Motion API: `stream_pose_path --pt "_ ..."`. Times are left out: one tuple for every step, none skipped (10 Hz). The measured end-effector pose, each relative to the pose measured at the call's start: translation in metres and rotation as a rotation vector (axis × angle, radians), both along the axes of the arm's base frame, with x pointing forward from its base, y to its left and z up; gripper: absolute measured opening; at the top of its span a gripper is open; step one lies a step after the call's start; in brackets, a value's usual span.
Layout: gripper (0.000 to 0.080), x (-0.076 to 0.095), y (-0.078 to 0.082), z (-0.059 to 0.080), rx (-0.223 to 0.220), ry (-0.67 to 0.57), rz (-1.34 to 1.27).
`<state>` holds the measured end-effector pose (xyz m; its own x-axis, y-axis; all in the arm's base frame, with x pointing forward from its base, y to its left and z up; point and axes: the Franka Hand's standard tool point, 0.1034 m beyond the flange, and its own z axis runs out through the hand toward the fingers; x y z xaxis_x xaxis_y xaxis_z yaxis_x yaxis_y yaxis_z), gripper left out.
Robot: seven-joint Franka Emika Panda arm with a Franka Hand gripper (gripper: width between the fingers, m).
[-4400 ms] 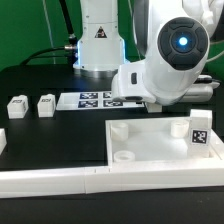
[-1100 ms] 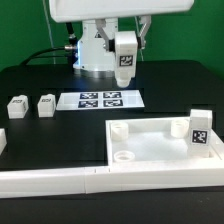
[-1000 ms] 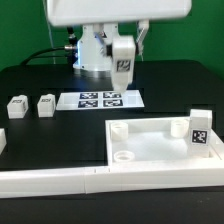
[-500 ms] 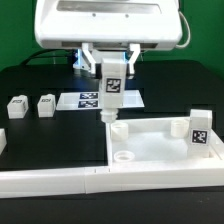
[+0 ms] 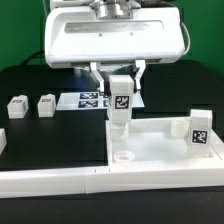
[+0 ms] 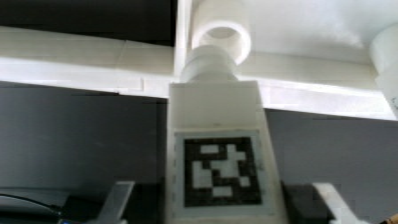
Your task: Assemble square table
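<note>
Gripping a white leg post (image 5: pixel 120 110) by its two flat sides, the gripper (image 5: pixel 120 90) is holding its jaws partway closed around it. In the wrist view both fingers (image 6: pixel 121 203) are showing on either side of the post, below its black-and-white tag (image 6: pixel 217 172). The post is hanging upright with its narrower round end pointing down at a corner socket (image 5: pixel 118 129) of the square top (image 5: pixel 160 150). That end is still in the air above the socket.

The square top is lying flat on the dark tabletop (image 5: pixel 50 140), with its edge tag (image 5: pixel 200 128) standing up at the near corner on the exterior view's right. A long white L-shaped rail (image 5: pixel 50 182) is running along the near side. Two loose leg posts (image 5: pixel 17 106) are waiting close side by side, on the exterior view's left. The marker board (image 5: pixel 92 99) is lying behind the held post.

The post is looking like light, rigid moulded plastic, smooth enough to slip or twist if squeezed weakly. Its flat faces are likely giving the surest hold. Gripping high is probably leaving the lower end free to enter the socket, and a tilted post could jam.
</note>
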<state>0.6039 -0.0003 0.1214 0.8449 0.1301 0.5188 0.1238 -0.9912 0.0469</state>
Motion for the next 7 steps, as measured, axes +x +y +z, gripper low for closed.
stream_pose_path --pt "0.029 0.0 0.0 0.0 0.0 0.0 0.0" --pt "0.029 0.0 -0.003 0.0 -0.001 0.001 -0.003" --pt "0.029 -0.004 -0.026 -0.007 -0.035 0.043 0.047" --pt "0.029 -0.003 -0.035 -0.011 -0.01 0.049 0.022" --pt "0.029 0.001 -0.026 -0.018 0.006 0.058 0.032" --pt "0.029 0.007 -0.023 -0.022 0.016 0.064 0.035" --pt "0.029 0.011 -0.019 -0.023 0.021 0.063 0.035"
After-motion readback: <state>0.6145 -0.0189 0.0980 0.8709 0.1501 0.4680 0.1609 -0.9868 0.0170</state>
